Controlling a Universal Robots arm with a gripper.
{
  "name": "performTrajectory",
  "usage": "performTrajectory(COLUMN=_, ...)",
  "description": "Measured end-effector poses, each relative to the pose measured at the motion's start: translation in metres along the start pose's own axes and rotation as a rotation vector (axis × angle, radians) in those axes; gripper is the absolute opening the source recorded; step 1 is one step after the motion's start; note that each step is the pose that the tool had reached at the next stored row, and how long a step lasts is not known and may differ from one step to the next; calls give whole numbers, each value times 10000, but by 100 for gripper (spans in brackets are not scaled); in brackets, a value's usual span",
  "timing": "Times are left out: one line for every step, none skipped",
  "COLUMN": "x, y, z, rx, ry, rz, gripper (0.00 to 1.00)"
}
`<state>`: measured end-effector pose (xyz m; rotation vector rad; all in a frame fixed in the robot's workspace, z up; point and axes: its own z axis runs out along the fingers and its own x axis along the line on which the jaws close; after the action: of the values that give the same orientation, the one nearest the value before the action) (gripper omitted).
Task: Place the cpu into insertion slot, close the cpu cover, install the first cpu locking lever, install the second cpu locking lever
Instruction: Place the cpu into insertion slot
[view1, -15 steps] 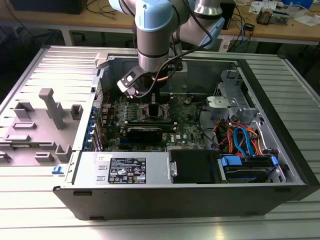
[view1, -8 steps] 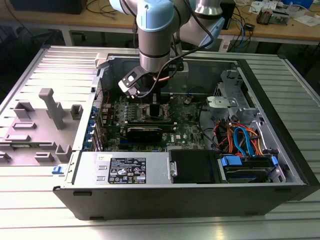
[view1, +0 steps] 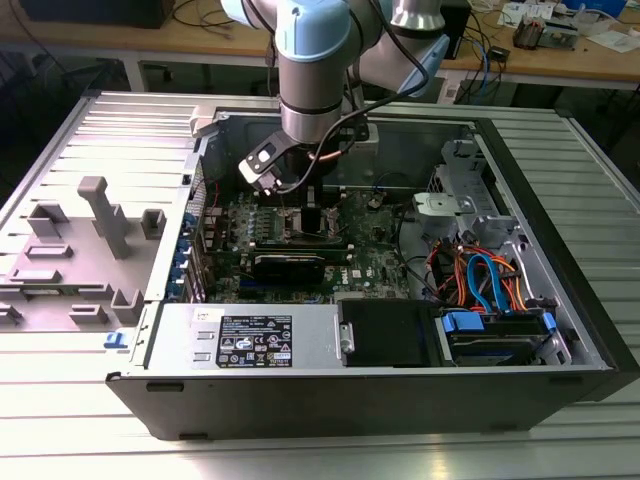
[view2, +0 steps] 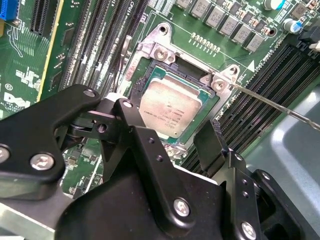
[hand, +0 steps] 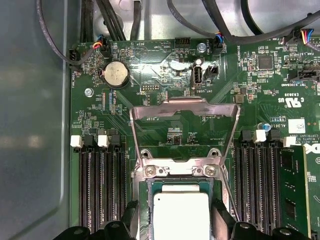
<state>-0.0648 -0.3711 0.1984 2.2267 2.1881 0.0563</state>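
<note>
My claw (view2: 165, 120) is spread, fingers flanking the cpu (view2: 170, 107), gripping nothing. The cpu sits in the insertion slot (view2: 172, 67). The cpu cover (hand: 184, 103) is flipped open.

My exterior view high over the open case (view1: 350, 400), both wrist views close above the same cpu (view2: 170, 107) (hand: 181, 217).

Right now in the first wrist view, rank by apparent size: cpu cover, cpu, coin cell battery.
1. cpu cover, open, possibly nearer the camera.
2. cpu, partly cut off by the picture edge.
3. coin cell battery, clearly smallest.
</note>
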Motion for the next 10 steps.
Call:
performTrajectory(x=0, y=0, z=0, rx=1, ry=-2, rz=0, gripper=69)
performTrajectory(x=0, y=0, z=0, rx=0, ry=-6, rz=-1, gripper=69)
performTrajectory(x=1, y=1, z=0, rx=-2, ry=-25, rz=-3, gripper=69)
performTrajectory(x=0, y=1, z=-1, rx=-1, ry=-44, rz=-4, gripper=69)
performTrajectory(x=0, y=1, z=-5, rx=-1, ry=-76, rz=-4, gripper=69)
performTrajectory(x=0, y=1, z=-8, rx=0, ry=-87, rz=-4, gripper=69)
performTrajectory(x=0, y=1, z=-15, rx=0, ry=-92, rz=-5, gripper=69)
performTrajectory(x=1, y=2, z=-31, rx=-2, ry=-95, rz=-5, gripper=69)
performTrajectory(x=1, y=2, z=-48, rx=-1, ry=-96, rz=-4, gripper=69)
performTrajectory(x=1, y=3, z=-62, rx=-1, ry=-98, rz=-5, gripper=69)
